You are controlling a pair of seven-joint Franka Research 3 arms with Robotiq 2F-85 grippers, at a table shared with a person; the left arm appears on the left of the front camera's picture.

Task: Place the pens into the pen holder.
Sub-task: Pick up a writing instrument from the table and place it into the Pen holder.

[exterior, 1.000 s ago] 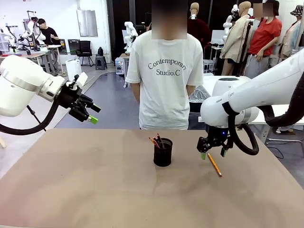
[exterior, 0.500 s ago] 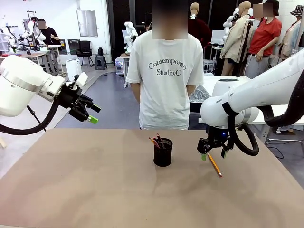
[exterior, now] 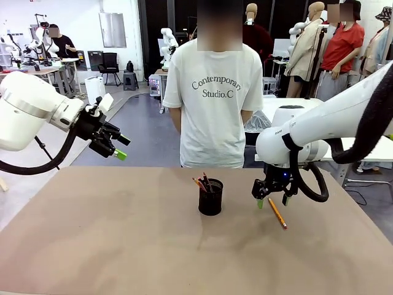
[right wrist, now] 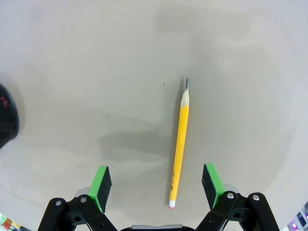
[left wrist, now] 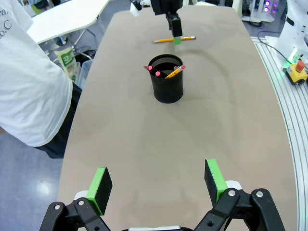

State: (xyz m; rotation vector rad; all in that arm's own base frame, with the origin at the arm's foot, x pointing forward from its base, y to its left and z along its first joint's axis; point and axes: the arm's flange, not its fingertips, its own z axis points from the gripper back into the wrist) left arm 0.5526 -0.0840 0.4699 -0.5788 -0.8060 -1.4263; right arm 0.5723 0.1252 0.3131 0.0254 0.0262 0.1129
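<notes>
Hovering over the table [exterior: 92, 246] in the front view, the right gripper [exterior: 271, 200] hangs spread above the yellow pencil [exterior: 277, 214], at three o'clock from the pen holder [exterior: 210, 197]; a shirt reads "Contemporary Studio.C". Left wrist view: left gripper [left wrist: 159, 184] spread, holder far off at twelve o'clock. Right wrist view: pencil between the jaws, lying along six to twelve o'clock.

The surface [exterior: 110, 246] is flat, plain and light brown. A black mesh pen holder [exterior: 210, 196] stands on it, off to one side of the right tool [exterior: 271, 200]. Some pens [left wrist: 166, 72] stick out of its top. An orange-yellow pencil [right wrist: 179, 144] lies flat on the surface, right under the right tool, between its two fingers.
</notes>
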